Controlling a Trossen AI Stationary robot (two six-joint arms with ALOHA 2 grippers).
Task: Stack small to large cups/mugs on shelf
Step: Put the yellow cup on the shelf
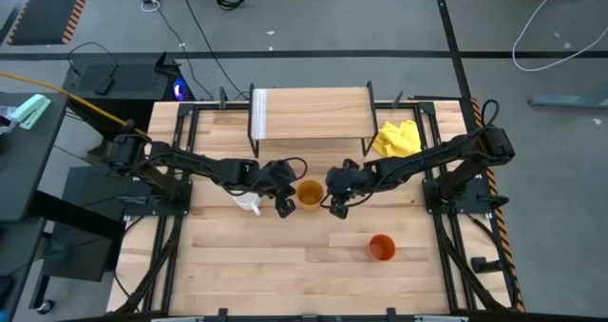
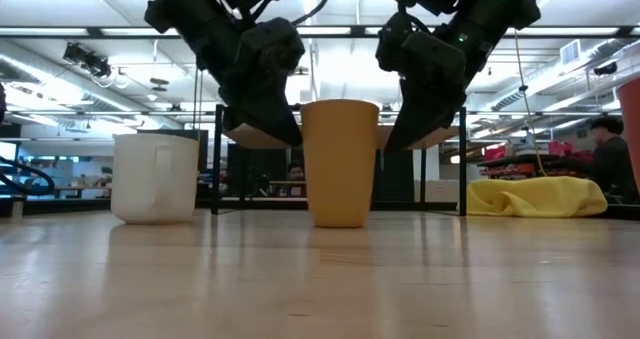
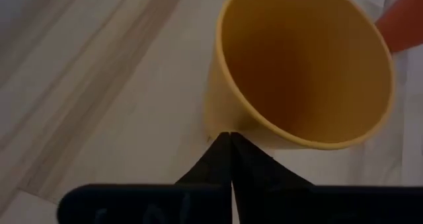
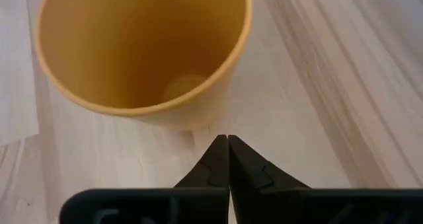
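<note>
**A:** Where are your two claws sitting?

**B:** Both of yours are down at the middle of the bench (image 1: 247,274), one on each side of the yellow-orange cup (image 1: 310,194). Your left claw (image 1: 285,206) is just beside the cup on its left, your right claw (image 1: 338,206) just beside it on its right. In the low view they hang above the bench top with the cup standing upright between them.

**A:** Are they holding it?

**B:** No. Each wrist view shows your own fingers pressed together tip to tip, with nothing between them. The left claw (image 3: 229,139) is clenched with its tips close to the cup's outer wall, and the right claw (image 4: 228,141) is clenched too, tips just short of the cup. Whether either tip touches the cup, you cannot tell.

**A:** And the other cups?

**B:** Your white mug (image 1: 249,201) stands on the bench under the left arm, just left of the left claw; in the low view its handle faces the camera. The orange-red cup (image 1: 381,247) stands well apart, nearer the front edge on the right side.

**A:** The shelf?

**B:** The shelf (image 1: 313,113) is at the back of the bench, behind the claws, carrying none of the cups. A yellow cloth (image 1: 397,138) lies crumpled just beside its right end.
</note>
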